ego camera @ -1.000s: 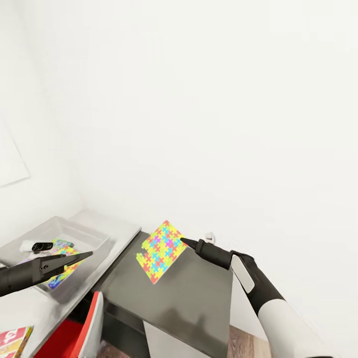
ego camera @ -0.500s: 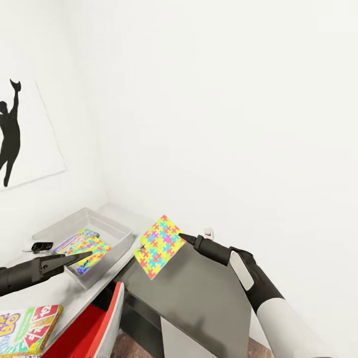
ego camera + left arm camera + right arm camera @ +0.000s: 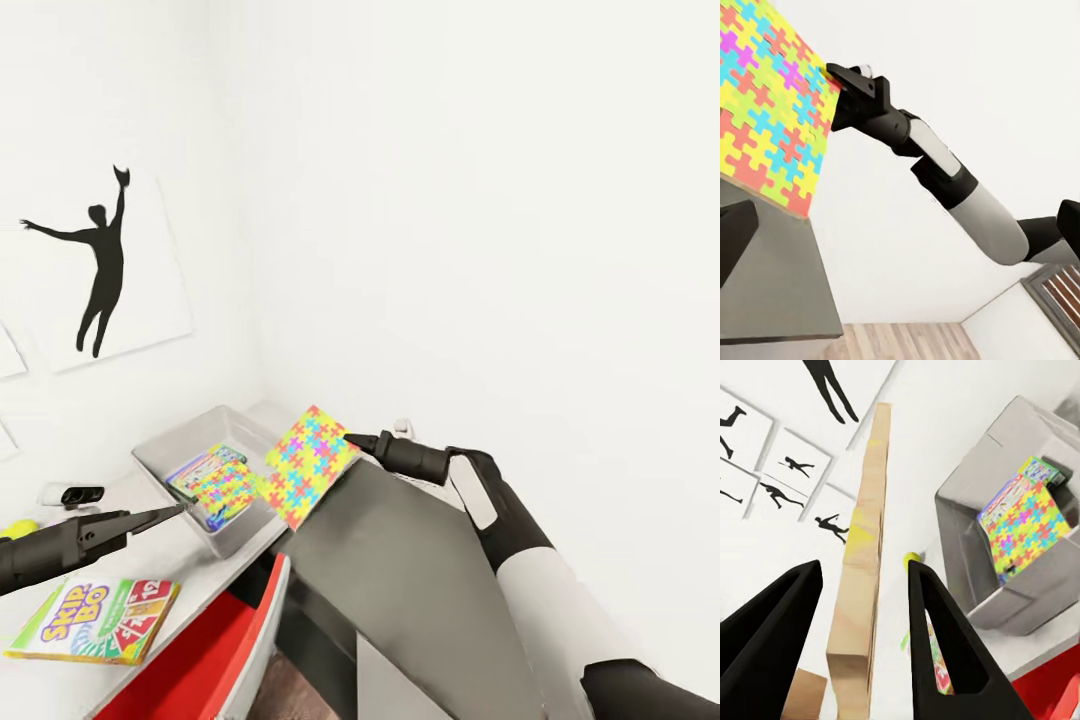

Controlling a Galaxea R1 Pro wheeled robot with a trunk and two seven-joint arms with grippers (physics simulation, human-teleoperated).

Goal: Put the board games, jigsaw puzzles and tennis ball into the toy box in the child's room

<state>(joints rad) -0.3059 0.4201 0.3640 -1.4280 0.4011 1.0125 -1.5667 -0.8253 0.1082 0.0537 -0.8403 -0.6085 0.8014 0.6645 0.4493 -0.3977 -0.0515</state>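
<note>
Jigsaw puzzle (image 3: pixel 305 465) tilted on edge, corner up, pinched by right hand (image 3: pixel 352 440).

A corner of white walls above a pale desk and a darker counter.

The white wall (image 3: pixel 480 200) runs bare to the corner, where the adjoining wall carries a black leaping-figure silhouette picture (image 3: pixel 100 265). Below it the light-grey table (image 3: pixel 190 590) meets a lower dark-grey counter (image 3: pixel 420 590). A red and grey chair (image 3: pixel 210 660) stands against the table's front edge, and wood-plank floor (image 3: pixel 915 341) lies beneath the counter.
</note>
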